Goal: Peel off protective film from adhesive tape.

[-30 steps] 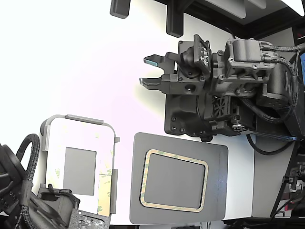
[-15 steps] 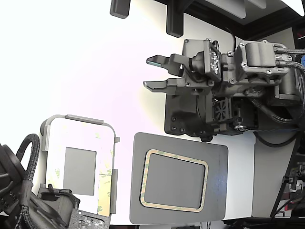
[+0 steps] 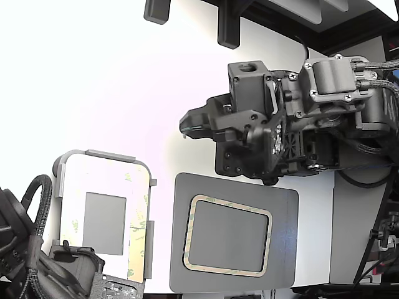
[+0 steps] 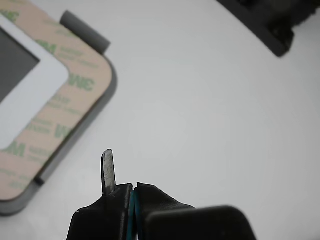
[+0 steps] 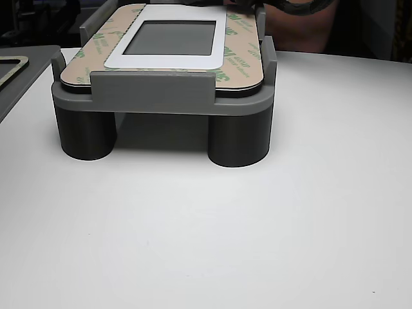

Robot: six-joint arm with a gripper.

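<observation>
A white rounded panel [image 3: 103, 215] lies in a grey fixture [image 5: 154, 90] at the exterior view's lower left. The protective film [image 3: 137, 249] is a pale strip with green marks along the panel's right edge. It also shows in the wrist view [image 4: 60, 115] and in the other view [image 5: 241, 38]. The adhesive tape cannot be told apart from the film over it. My gripper [image 3: 186, 128] hovers over bare table, up and to the right of the panel and well clear of it. In the wrist view my gripper [image 4: 131, 189] has its jaws together and holds nothing.
A grey plate [image 3: 280, 205] with a tan rounded-rectangle ring [image 3: 193, 237] lies to the right of the fixture. A second arm with cables [image 3: 25, 249] sits at the lower left corner. Black brackets [image 3: 227, 28] stand at the table's far edge.
My gripper has rolled about a quarter turn on its axis and dropped slightly toward the panel. Its fingers were apart before and now lie together.
</observation>
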